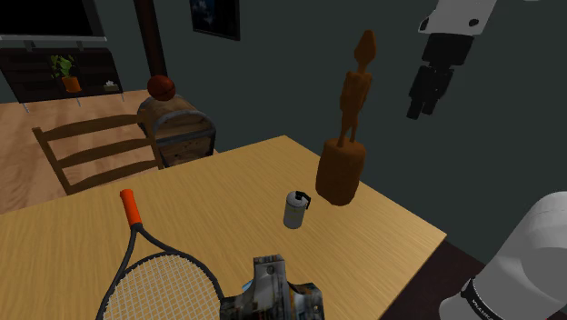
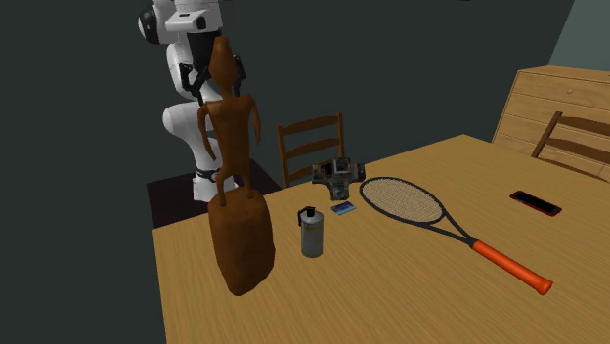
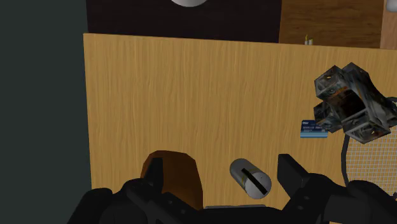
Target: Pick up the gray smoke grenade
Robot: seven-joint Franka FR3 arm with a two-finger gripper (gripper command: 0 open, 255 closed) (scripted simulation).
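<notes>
Gripper [image 3: 220,167] hangs high over the table [image 1: 227,182], fingers spread apart. The gray grenade [image 1: 295,210] stands upright near the brown statue [image 1: 342,171]; better to descend straight, avoiding the statue, and close on its body.

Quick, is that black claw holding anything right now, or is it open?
Gripper: open, fingers apart, holding nothing; the small grey cylindrical smoke grenade stands untouched on the light wooden table below.
</notes>
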